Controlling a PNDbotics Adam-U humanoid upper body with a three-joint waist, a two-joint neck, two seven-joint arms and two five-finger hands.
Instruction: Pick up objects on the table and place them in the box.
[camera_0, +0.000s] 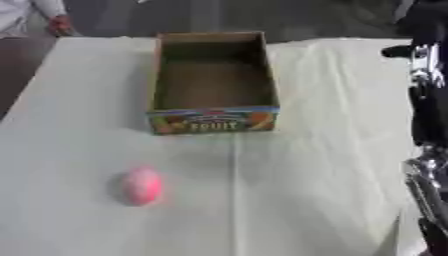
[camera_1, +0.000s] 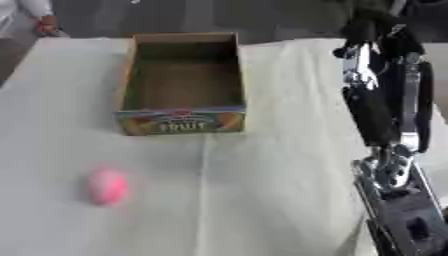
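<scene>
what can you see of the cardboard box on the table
The cardboard box is a brown, open-topped carton, longer than wide, with plain inner walls and a bare floor; nothing lies in it. Its near end panel carries a colourful printed label with the word FRUIT. It stands upright on the white tablecloth, toward the far middle of the table. Nothing touches it besides the cloth; the pink object lies apart, nearer and to its left.
</scene>
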